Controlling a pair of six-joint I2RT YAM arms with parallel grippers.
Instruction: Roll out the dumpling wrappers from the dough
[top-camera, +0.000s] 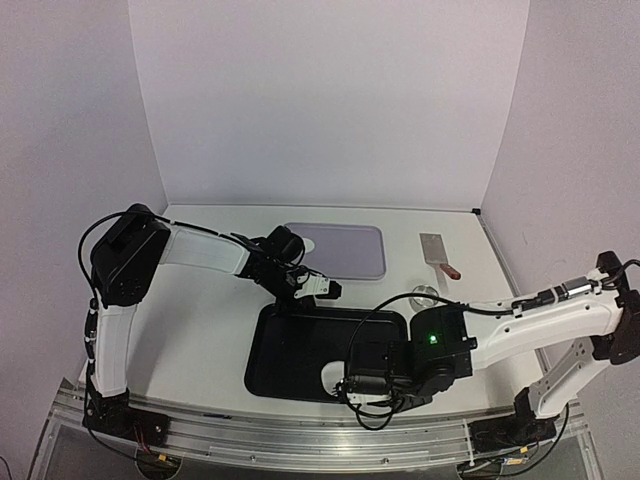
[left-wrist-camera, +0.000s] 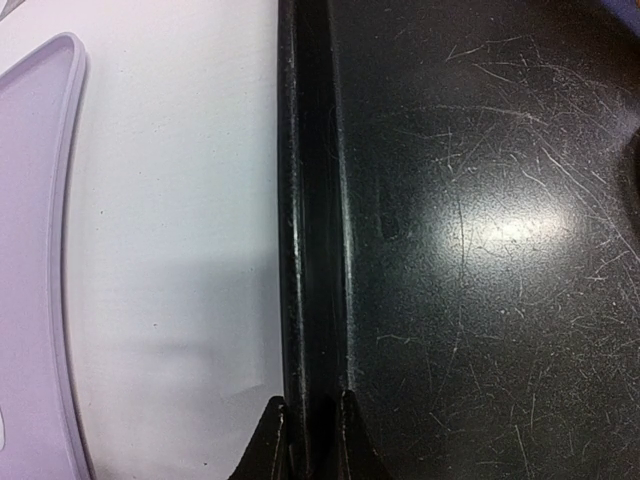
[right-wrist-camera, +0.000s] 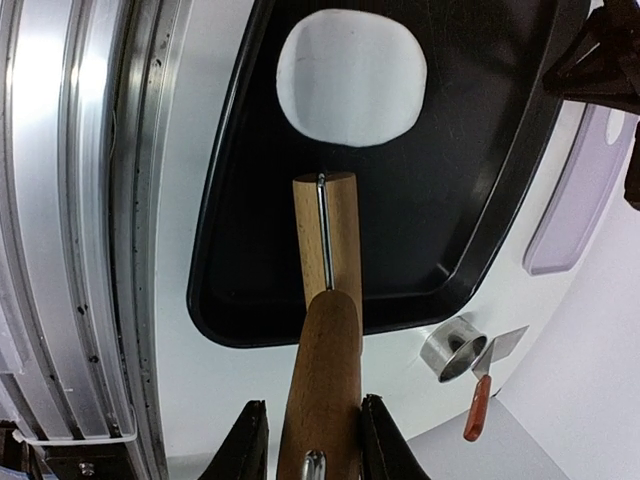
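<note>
A flattened white piece of dough (right-wrist-camera: 350, 78) lies near the front edge of the black tray (top-camera: 300, 345). My right gripper (right-wrist-camera: 312, 410) is shut on the handle of a wooden rolling pin (right-wrist-camera: 325, 230). The pin's roller points at the dough and ends just short of it. My left gripper (left-wrist-camera: 310, 410) is shut on the tray's far rim (left-wrist-camera: 310, 250), one finger on each side of it. One small white dumpling wrapper (top-camera: 305, 243) rests on the purple board (top-camera: 340, 252).
A small steel ring (top-camera: 424, 296) stands right of the tray. A scraper with a red handle (top-camera: 437, 252) lies behind the ring. The metal rail (right-wrist-camera: 70, 250) of the table's near edge runs close to my right gripper.
</note>
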